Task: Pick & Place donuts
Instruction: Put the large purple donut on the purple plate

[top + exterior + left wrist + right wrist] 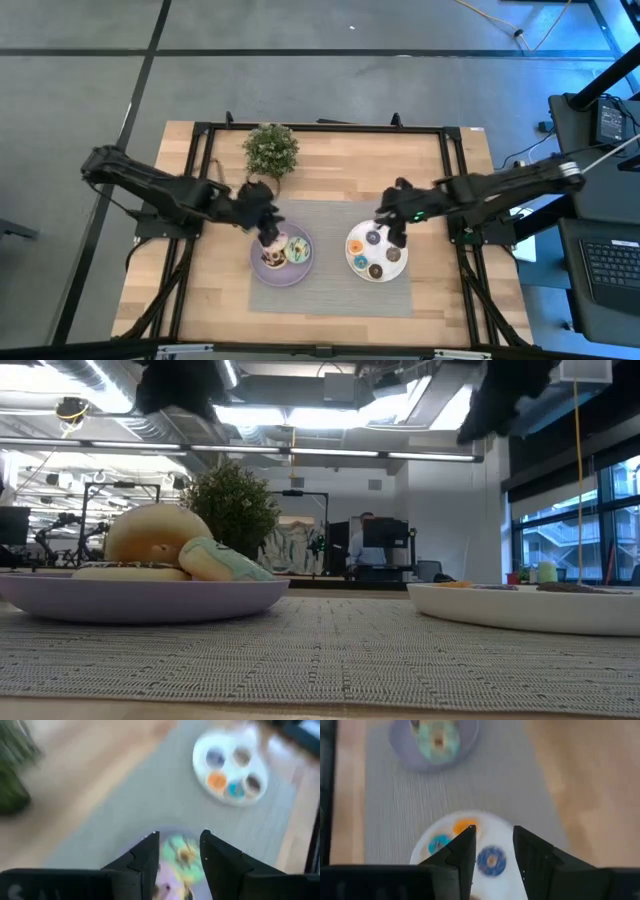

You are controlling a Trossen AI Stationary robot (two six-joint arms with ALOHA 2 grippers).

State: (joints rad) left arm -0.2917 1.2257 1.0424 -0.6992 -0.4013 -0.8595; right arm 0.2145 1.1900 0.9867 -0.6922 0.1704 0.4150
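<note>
A lilac plate (262, 272) holds the bigger donuts, among them a green-iced one (182, 855) and a pale one (155, 535) that leans on the others. A white plate (353, 262) holds several tiny donuts: orange (464, 826), blue (439, 844), purple (491, 861) and brown (253, 783). My left gripper (268, 234) hovers open above the lilac plate, with the green donut showing between its fingers far below. My right gripper (396, 234) hovers open above the white plate's far part, over the purple donut. In the low view both grippers stand high above the plates.
Both plates sit on a grey woven mat (330, 285) in the middle of the wooden table. A small potted plant (270, 150) stands near the far edge, behind the left gripper. Bare wood lies to the left and right of the mat.
</note>
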